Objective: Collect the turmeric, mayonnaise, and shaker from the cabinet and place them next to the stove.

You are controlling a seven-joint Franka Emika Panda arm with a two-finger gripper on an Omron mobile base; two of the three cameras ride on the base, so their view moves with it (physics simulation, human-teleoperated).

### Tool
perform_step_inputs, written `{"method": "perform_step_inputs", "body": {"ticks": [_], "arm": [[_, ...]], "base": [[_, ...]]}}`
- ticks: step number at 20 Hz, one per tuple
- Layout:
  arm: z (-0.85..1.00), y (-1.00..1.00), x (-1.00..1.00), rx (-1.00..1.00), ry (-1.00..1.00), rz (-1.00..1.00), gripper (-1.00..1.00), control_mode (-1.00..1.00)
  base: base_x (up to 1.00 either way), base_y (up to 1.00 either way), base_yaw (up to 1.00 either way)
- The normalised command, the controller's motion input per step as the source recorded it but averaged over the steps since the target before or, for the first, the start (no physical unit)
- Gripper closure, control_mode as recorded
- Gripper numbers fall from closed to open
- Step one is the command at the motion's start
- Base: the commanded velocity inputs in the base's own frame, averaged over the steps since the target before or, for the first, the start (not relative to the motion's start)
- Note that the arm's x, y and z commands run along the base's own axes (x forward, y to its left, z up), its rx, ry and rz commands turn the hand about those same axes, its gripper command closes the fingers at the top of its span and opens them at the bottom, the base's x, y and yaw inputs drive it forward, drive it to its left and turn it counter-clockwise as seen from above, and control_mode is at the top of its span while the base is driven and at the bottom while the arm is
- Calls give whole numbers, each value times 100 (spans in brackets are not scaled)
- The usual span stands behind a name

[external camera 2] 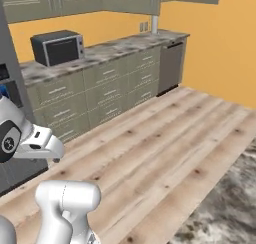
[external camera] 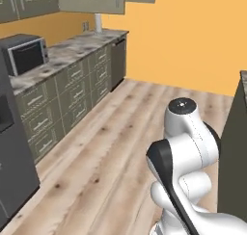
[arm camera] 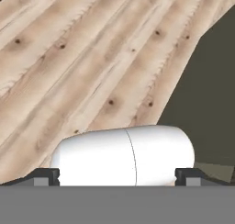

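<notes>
I judge all 3 items uncollected: my end effector [arm camera: 117,176] hangs spread and empty over wood floor [arm camera: 82,58], microwave [external camera 2: 59,47] at 10 o'clock.

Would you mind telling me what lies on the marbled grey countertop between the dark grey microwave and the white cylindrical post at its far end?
Nothing: in the right base view, the countertop lies bare between the microwave and the post.

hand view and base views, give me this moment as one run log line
gripper: open, holding nothing | under hand: light wooden plank floor | far counter: dark grey boxy microwave on marbled grey countertop | task items: none in sight
</notes>
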Motion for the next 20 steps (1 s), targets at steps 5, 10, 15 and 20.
{"method": "perform_step_inputs", "body": {"ticks": [5, 10, 15, 20], "arm": [[0, 0, 0, 0, 0, 0, -100, 100], [0, 0, 0, 0, 0, 0, -100, 100], [0, 0, 0, 0, 0, 0, -100, 100], [0, 0, 0, 0, 0, 0, -100, 100]], "base": [[79, 5, -41], [81, 14, -41], [86, 25, -38], [98, 26, -29]]}}
